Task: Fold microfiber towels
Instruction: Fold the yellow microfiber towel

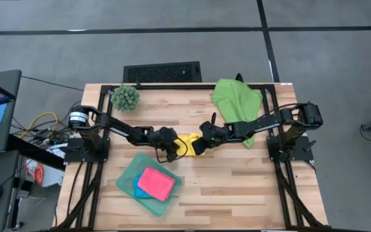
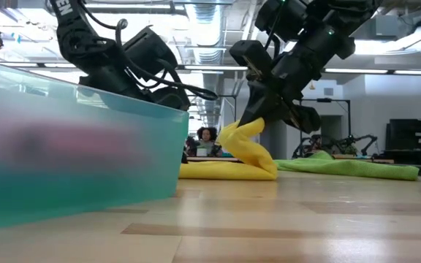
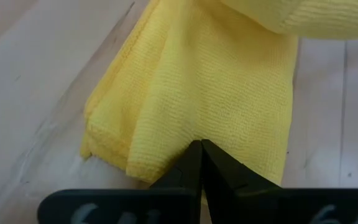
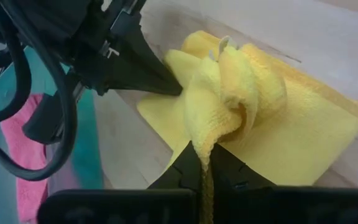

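You're mid-fold on the yellow towel (image 1: 189, 144), which sits at the centre of the table (image 1: 237, 187) with both arms meeting over it. Your right gripper (image 4: 202, 163) has its fingers pinched tight on a bunched edge of the cloth, and the low view shows that edge lifted clear of the wood while the rest stays flat. Your left gripper (image 3: 201, 155) is down at the near edge, fingers closed on the layered hem, pinning it.

Over by the left arm, the teal tray (image 1: 129, 183) already holds the pink towel (image 1: 156, 182) on top of the blue towel (image 1: 140, 191), both folded. The green towel (image 1: 236, 100) lies rumpled at the far right of the table, under the right arm, not yet touched. The spiky plant (image 1: 125, 96) sits at the far left corner, out of the way.

So, by the look of it, two done, one in hand, one waiting. Next you'll likely want to carry that lifted edge across and lay it onto the pinned side, keeping the left grip firm so the stack doesn't slide. Watch the bunching in the right fingers: spread it as you lower, or the fold will land lumpy
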`<control>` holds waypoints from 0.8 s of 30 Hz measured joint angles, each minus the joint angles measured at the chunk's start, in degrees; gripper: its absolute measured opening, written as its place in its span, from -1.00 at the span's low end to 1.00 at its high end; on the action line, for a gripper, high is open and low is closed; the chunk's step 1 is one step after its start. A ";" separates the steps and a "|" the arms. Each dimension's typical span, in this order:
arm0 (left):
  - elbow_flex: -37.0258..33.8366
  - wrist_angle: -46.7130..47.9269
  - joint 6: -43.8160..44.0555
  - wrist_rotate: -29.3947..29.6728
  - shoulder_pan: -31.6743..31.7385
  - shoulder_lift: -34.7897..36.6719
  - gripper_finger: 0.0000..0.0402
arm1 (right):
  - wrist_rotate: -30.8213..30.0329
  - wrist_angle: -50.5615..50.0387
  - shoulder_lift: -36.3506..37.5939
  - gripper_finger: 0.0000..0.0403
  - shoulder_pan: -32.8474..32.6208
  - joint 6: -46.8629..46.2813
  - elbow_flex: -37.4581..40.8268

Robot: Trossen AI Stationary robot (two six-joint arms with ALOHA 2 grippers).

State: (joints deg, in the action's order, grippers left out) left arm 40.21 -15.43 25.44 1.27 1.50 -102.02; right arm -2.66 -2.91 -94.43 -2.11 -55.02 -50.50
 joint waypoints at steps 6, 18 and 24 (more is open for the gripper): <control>-0.15 -1.43 1.38 0.38 -0.07 -0.17 -1.00 | 0.63 3.71 -0.28 -0.82 -0.38 1.56 -0.02; -0.20 -2.09 2.46 1.62 -0.11 -0.22 -1.00 | 0.31 3.41 -0.61 -0.69 0.42 3.20 0.00; -0.20 -2.50 2.48 2.26 -0.11 -0.27 -1.00 | 1.24 4.80 -0.61 -0.48 0.44 5.82 0.00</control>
State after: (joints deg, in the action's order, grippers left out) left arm 40.01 -17.93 27.92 3.53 1.39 -102.29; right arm -1.42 1.89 -95.04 -1.67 -49.20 -50.50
